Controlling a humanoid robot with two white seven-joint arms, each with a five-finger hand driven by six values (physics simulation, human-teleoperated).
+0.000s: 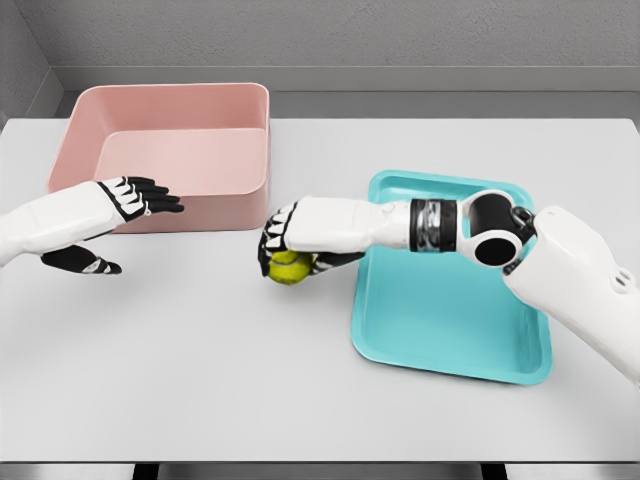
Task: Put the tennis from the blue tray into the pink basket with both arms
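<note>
Yellow-green fuzzy tennis ball [288,267] sits clasped in the right hand [285,245], off the shallow turquoise plastic tray [450,345] and over the white tabletop [200,370] — between tray and the square pink plastic basket [85,130]. The left hand [120,225] waits beside the basket's front wall, fingers spread and holding nothing — apparently placed to receive the ball, since the task calls for both arms.

A yellow-green tennis ball [289,267], a pale pink basket [170,150], a turquoise tray [450,330], and a grey-white table [200,380].
</note>
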